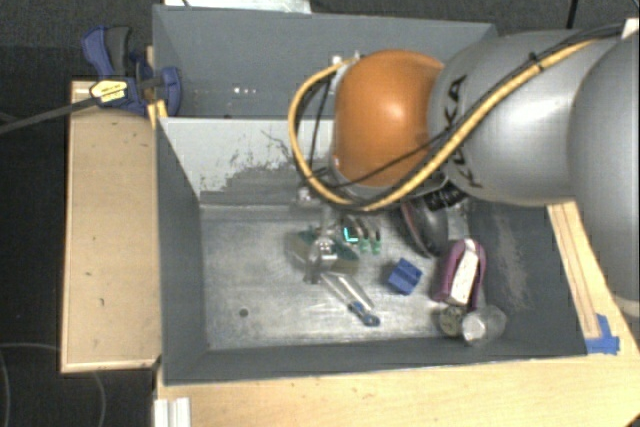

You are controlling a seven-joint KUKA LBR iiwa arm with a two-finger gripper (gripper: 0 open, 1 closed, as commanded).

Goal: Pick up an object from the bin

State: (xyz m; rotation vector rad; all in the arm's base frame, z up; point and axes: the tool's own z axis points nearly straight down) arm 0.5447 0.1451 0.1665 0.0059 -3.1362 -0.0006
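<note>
Bin (pixel 190 245): grey, scuffed. Wrist cover (pixel 385 115): orange. Cable (pixel 300 115): yellow. Small block (pixel 403 276): blue. Pack (pixel 457 272): purple and white. Item under wrist (pixel 350 237): possibly green.

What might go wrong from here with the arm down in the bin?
The hand sits low among close-lying things: a green piece beside it and a silver pen-like stick just below, so it may catch the wrong one. The blue block nearby could get pushed aside.
</note>
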